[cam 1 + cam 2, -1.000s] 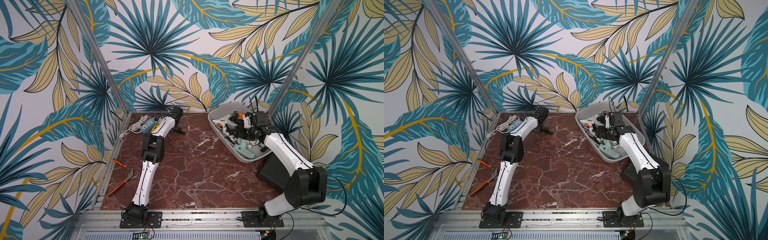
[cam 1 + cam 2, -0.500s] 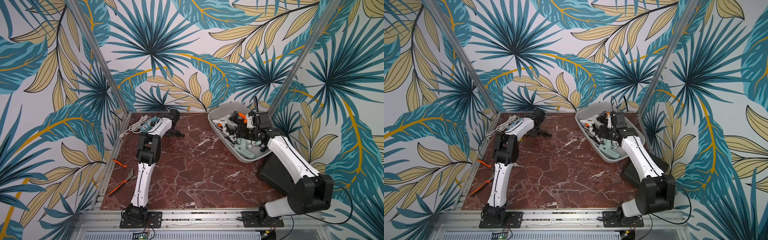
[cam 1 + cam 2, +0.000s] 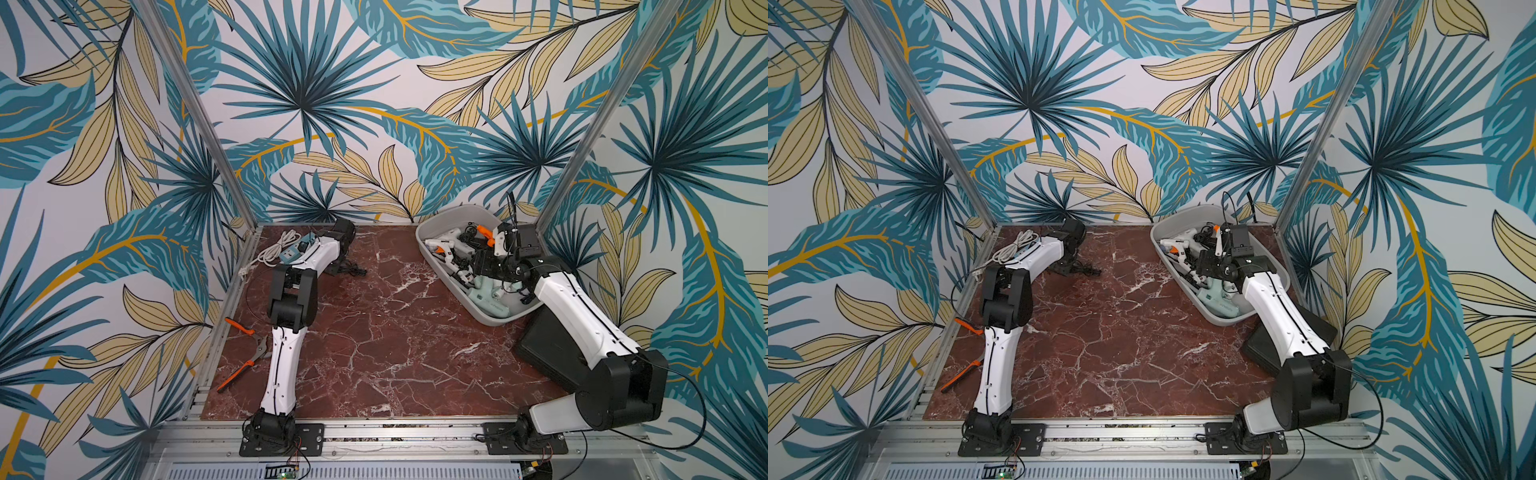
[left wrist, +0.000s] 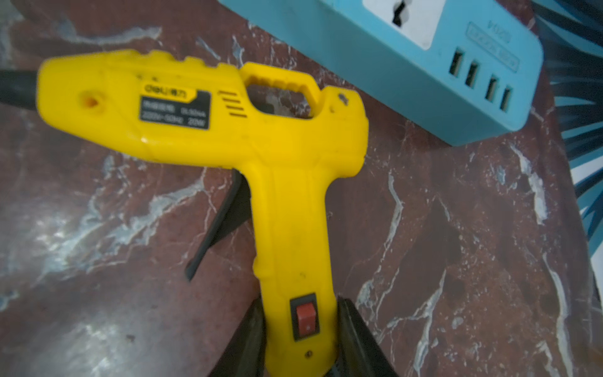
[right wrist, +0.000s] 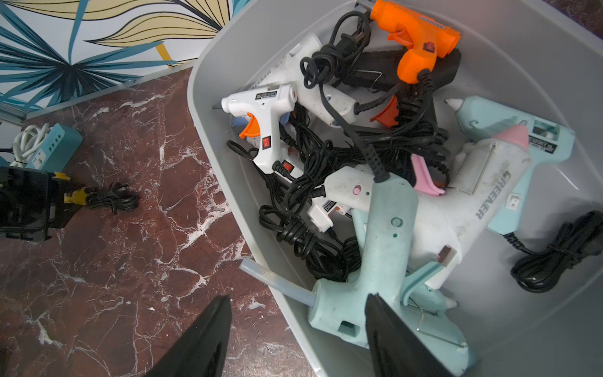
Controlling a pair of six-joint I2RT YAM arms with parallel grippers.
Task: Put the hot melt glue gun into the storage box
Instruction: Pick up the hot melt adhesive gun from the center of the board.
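Note:
A yellow hot melt glue gun [image 4: 202,111] lies on its side on the red marble table [image 4: 98,310]. My left gripper [image 4: 300,313] is shut on its handle, at the red switch. In both top views the left gripper [image 3: 338,266] [image 3: 1069,264] is low at the back of the table and the arm hides the gun. The gun's black cord [image 5: 111,200] trails beside it. The light grey storage box [image 3: 446,216] [image 3: 1177,216] [image 5: 522,49] stands at the back right. My right gripper [image 5: 298,297] [image 3: 484,266] hangs open over the box's rim, holding nothing.
Several glue guns with tangled black cords fill the box, among them a mint one [image 5: 385,244] and an orange one [image 5: 421,36]. A blue power strip [image 4: 424,65] [image 3: 297,249] lies just behind the yellow gun. Orange-handled pliers [image 3: 245,353] lie at the left edge. A flat black case [image 3: 544,353] sits under the right arm.
The left arm's elbow has swung a little to the left while its gripper stayed at the back by the power strip. The right arm's shoulder has shifted slightly; its gripper stays over the box.

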